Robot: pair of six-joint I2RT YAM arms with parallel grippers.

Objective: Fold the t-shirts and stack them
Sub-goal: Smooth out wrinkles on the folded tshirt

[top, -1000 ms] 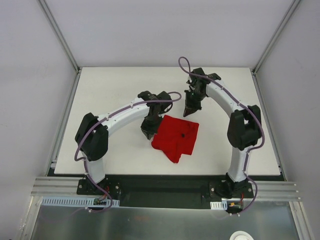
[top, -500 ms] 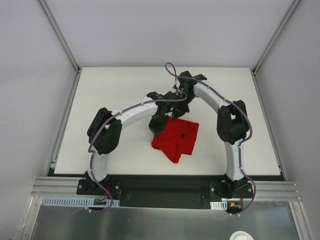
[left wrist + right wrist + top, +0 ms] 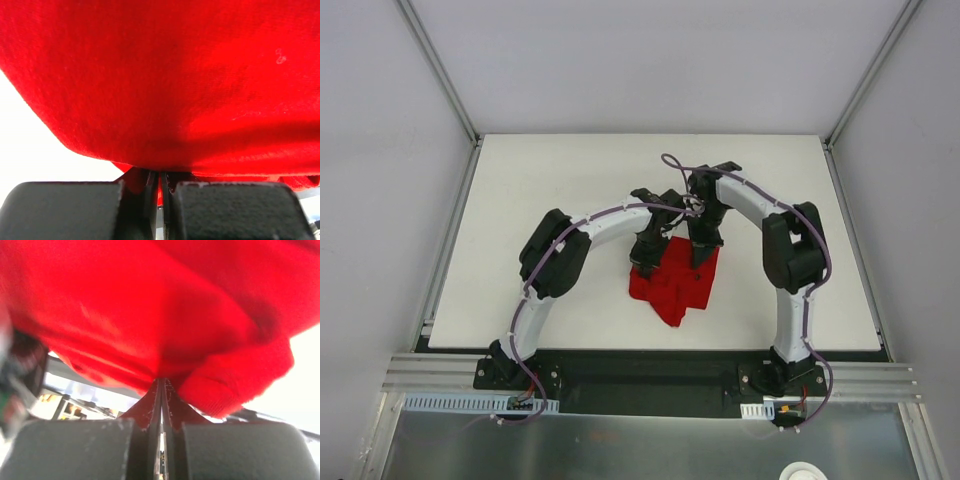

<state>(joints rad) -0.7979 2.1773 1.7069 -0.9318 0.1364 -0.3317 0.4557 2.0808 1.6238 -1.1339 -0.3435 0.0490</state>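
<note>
The left fingers (image 3: 65, 210) were clenched, with a thin pinch of red cloth caught in the seam between them. The right fingers (image 3: 230, 450) were likewise pressed together on a small fold of the same cloth. In both wrist views the t-shirt (image 3: 676, 292) filled the upper part of the frame and hung directly over the fingertips.

In the top view both sets of fingers were placed side by side on the t-shirt: the left at its left side, the right just beside it over the right-middle part. From those held places the rest of the garment extended toward the arm bases, ending in a rumpled point at the near side. The garment lay as a partly gathered bundle on the white tabletop (image 3: 540, 190), slightly right of centre. Its long axis ran roughly from far to near.

Neither arm was appreciably nearer, as both were already in contact. Any fold was judged to depend on the held cloth being carried over the free cloth on the near side.
</note>
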